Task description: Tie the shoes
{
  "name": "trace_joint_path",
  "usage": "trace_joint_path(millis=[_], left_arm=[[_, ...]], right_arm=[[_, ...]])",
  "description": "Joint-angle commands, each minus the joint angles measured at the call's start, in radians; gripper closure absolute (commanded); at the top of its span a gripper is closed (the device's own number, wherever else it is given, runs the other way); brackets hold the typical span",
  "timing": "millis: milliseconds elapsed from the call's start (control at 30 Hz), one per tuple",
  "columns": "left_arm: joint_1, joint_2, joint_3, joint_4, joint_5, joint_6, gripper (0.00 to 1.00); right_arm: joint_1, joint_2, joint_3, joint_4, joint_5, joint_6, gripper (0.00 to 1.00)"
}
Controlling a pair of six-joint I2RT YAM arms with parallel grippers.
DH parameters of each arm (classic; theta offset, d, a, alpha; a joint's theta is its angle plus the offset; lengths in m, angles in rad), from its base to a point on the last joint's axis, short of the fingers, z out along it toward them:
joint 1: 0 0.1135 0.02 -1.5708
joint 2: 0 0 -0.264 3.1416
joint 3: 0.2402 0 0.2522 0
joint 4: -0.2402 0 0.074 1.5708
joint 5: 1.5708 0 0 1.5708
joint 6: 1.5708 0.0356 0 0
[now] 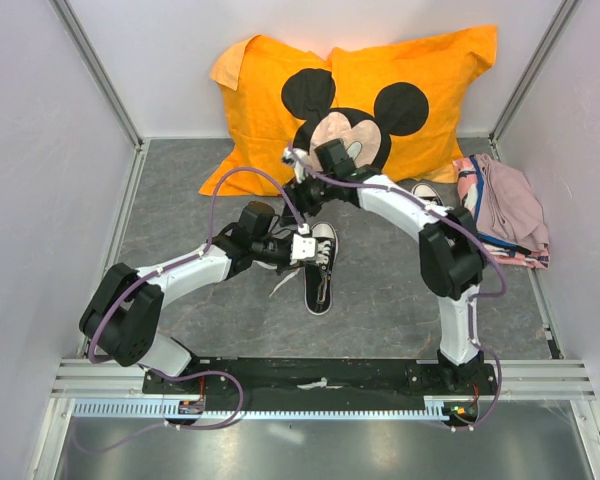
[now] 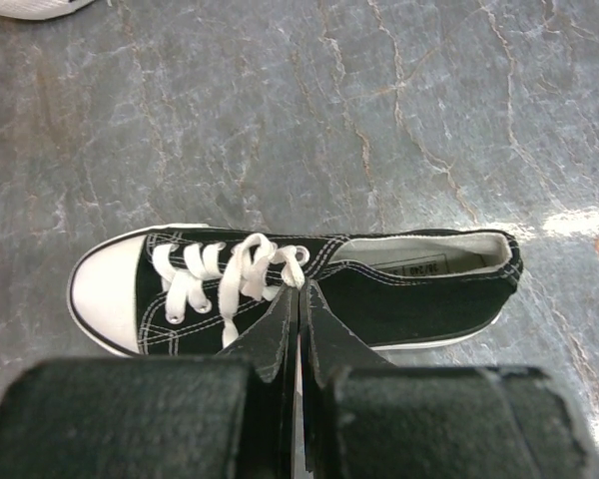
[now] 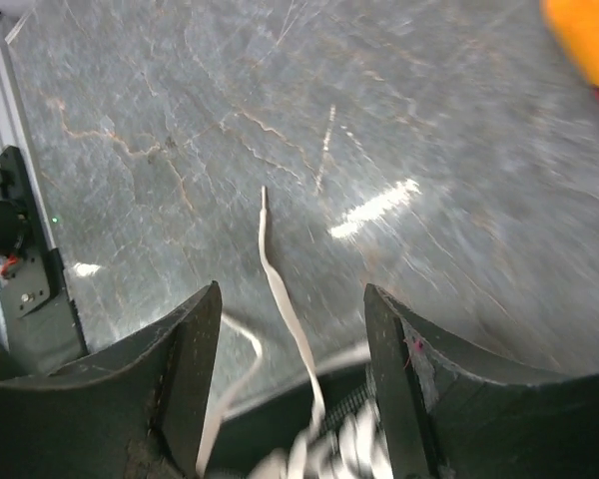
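Fingers (image 2: 275, 344) of the left gripper (image 2: 299, 294) are pressed together over the black sneaker (image 2: 419, 289), at its white laces (image 2: 245, 274). On the right gripper (image 3: 292, 299) the fingers (image 3: 185, 349) stand apart, nothing between them.

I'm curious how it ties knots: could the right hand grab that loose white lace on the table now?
Not yet. The right hand is open, but its fingers are still well above the lace, though nothing covers the lace on the table.
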Motion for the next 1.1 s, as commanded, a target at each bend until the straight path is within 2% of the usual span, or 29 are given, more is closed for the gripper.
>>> trace_joint_path(millis=[0,133,233,333,700,1067], left_arm=[[-0.001,-0.003,0.005,0.066,-0.006,-0.023,0.98],[0.004,0.020,0.019,0.076,-0.002,-0.031,0.98],[0.005,0.035,0.033,0.076,0.000,-0.031,0.98],[0.005,0.047,0.048,0.076,0.004,-0.034,0.98],[0.009,0.070,0.076,0.085,0.001,-0.039,0.98],[0.009,0.085,0.079,0.085,0.008,-0.032,0.98]], right_arm=[[-0.066,-0.177,-0.058,-0.080,-0.064,-0.029,0.34],[-0.108,-0.271,-0.213,-0.132,-0.093,-0.097,0.39],[-0.116,-0.274,-0.248,-0.207,-0.129,-0.120,0.42],[-0.117,-0.278,-0.293,-0.193,-0.140,-0.092,0.41],[-0.116,-0.266,-0.364,-0.193,-0.113,-0.148,0.44],[-0.113,-0.259,-0.356,-0.206,-0.183,-0.155,0.45]])
